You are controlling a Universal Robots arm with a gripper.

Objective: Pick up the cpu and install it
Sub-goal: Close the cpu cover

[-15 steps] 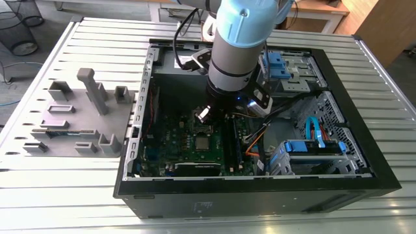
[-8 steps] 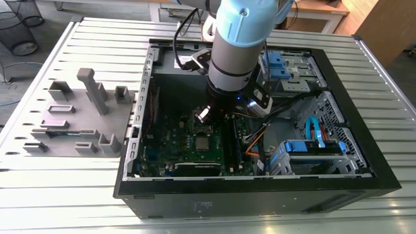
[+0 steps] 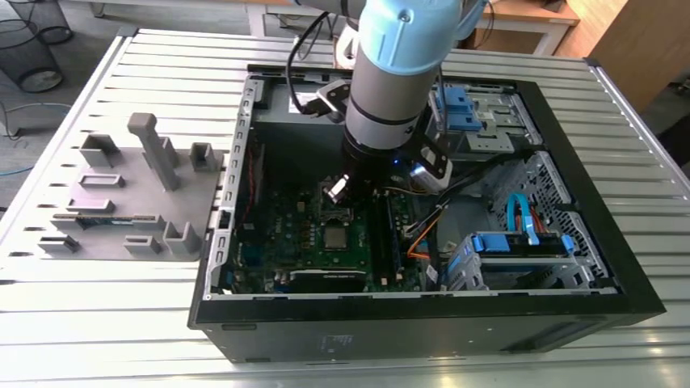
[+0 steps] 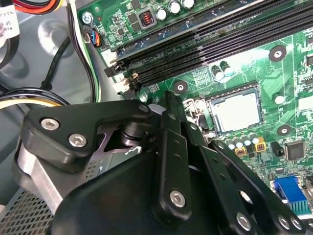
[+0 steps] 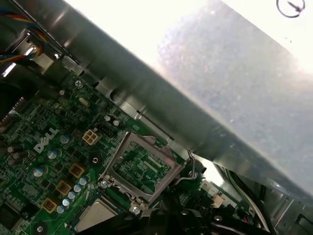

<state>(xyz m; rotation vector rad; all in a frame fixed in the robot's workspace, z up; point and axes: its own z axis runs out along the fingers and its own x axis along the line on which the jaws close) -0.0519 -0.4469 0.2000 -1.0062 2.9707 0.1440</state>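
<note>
The black, link-armed gripper (image 4: 171, 105) hangs low inside the open case on the end of the pale blue and grey arm (image 3: 390, 73). It is clenched shut on nothing. It carries no chip. The cpu (image 4: 238, 109), a small square chip with a dull silver top, lies flat in its socket on the green motherboard (image 4: 288, 73), close beside the gripper's tip but apart from it. In the exterior view the cpu (image 3: 338, 237) sits just below the arm's end, near the middle of the board. In the first wrist view the rectangular silver hinged socket frame (image 5: 142, 169) stands swung up off the chip, with green board showing through its window and a thin wire lever (image 5: 190, 169) at its side. Long black memory slots (image 4: 195, 44) run past the socket. Around the board stands the black tower computer case (image 3: 431, 327), lying on its side with blue drive brackets (image 3: 464, 109) at its far corner. It rests on a slatted aluminium table (image 3: 108, 323), and a grey moulded fixture tray (image 3: 129, 202) lies beside it on the exterior view's left.
</note>
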